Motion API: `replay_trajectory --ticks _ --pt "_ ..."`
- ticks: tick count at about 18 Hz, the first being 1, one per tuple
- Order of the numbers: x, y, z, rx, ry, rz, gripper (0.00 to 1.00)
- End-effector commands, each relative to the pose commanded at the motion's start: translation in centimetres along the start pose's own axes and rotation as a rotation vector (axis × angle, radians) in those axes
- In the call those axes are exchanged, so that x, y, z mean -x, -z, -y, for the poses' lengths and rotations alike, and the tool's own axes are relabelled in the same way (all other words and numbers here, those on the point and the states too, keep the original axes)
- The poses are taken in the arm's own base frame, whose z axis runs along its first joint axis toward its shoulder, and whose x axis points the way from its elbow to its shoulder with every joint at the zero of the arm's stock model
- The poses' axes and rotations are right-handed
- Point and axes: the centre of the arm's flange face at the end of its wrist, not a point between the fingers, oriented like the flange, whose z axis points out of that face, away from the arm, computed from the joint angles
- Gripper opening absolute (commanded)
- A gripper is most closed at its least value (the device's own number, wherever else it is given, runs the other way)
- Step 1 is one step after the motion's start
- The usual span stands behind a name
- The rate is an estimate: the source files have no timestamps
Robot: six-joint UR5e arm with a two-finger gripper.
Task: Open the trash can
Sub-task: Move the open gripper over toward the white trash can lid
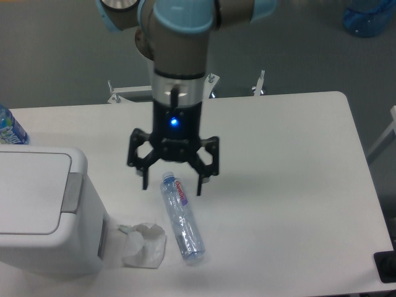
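Note:
The trash can [37,213] is a large white boxy bin at the table's front left, its flat lid down. A grey push tab [73,193] sits on its right rim. My gripper [172,185] hangs open, fingers pointing down, above the table a little right of the bin. Its fingertips [145,184] are high above the cap end of a clear bottle without touching the bin. Nothing is held between the fingers.
A clear plastic bottle [182,218] lies on the table right of the bin. A crumpled white tissue [144,245] lies against the bin's lower right corner. A blue-labelled bottle [9,129] stands at the far left edge. The arm's base [167,55] rises behind the table.

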Motion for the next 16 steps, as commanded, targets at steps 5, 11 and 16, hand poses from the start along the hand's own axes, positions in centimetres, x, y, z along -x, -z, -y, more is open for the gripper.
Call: replay_trajectory --ticks 5,11,16 --pt "-1.8 -0.3 0.1 0.003 0.025 -0.017 1.00" --pt "-3.3 -0.7 0.0 0.010 0.113 -0.031 1.00" --pt "-5.3 -0.8 0.3 0.003 0.097 -0.056 1.00"
